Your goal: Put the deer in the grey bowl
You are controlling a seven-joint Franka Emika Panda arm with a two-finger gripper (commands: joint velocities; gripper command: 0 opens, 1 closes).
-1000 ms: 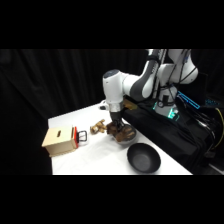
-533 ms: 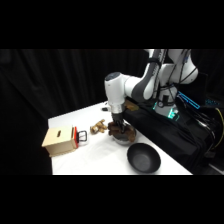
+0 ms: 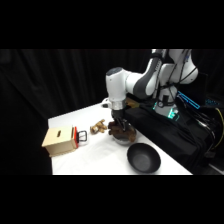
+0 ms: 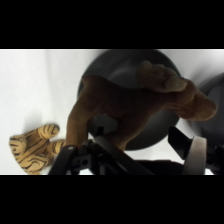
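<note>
The deer, a dark brown soft toy, lies across the grey bowl, its body draped over the rim and its legs hanging toward me. In the side view the deer sits on the grey bowl right under my gripper. My gripper stands open just above it. The left finger is over the space between the deer's legs, while the right finger is apart from it, with bowl showing in the gap.
A larger black bowl sits just in front and to the right of the grey one. A tan striped toy lies to its left. Farther left stands a wooden box with a red front and a black handle.
The gripper has moved slightly up and let go of the deer, which now rests on the grey bowl. Nothing else has moved.
</note>
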